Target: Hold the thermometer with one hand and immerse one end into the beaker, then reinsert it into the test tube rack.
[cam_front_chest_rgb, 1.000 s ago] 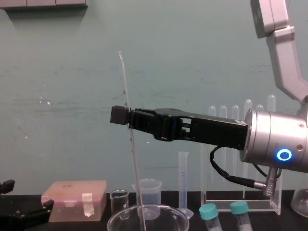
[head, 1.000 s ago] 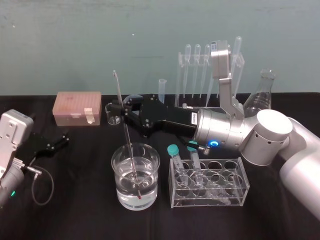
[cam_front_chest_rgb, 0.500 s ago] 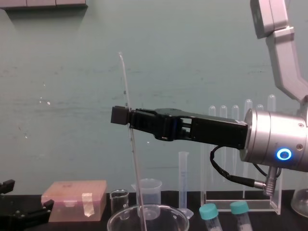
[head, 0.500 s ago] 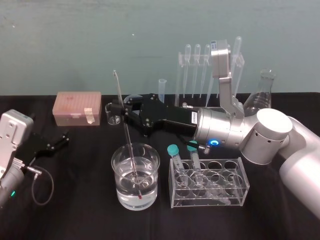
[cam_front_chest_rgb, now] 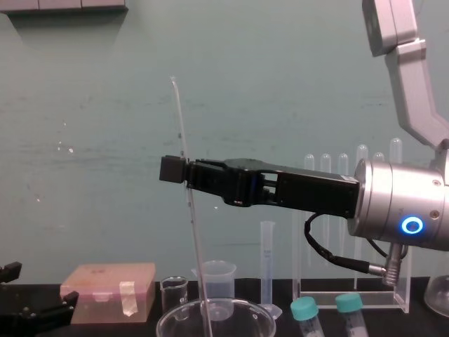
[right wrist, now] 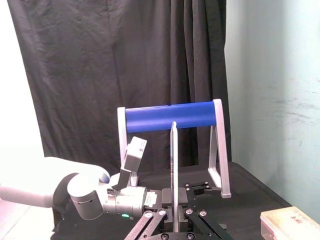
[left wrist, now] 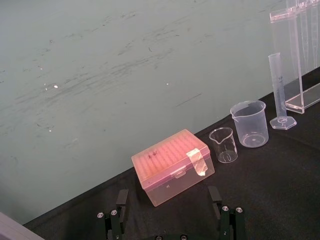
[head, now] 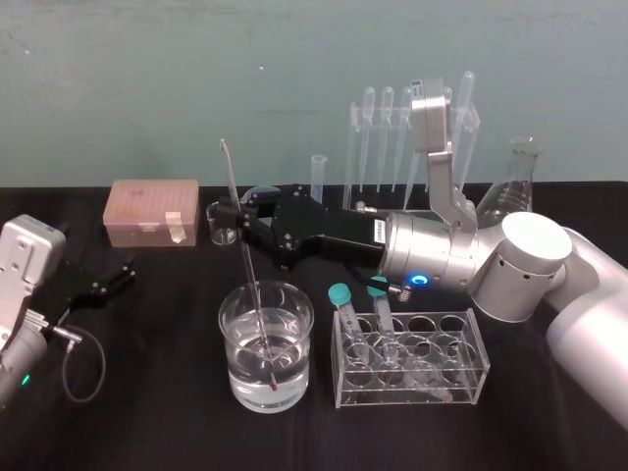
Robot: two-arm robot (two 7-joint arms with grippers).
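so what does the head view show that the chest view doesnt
Head view adds: the thermometer's red tip submerged in the clear glass beaker, and the low tube holder whole. Chest view adds: the whitish beaker standing apart behind the glass one, untouched. Both: the right gripper shut on the tilted thermometer, the tall test tube rack at the back, and the open left gripper parked at far left.
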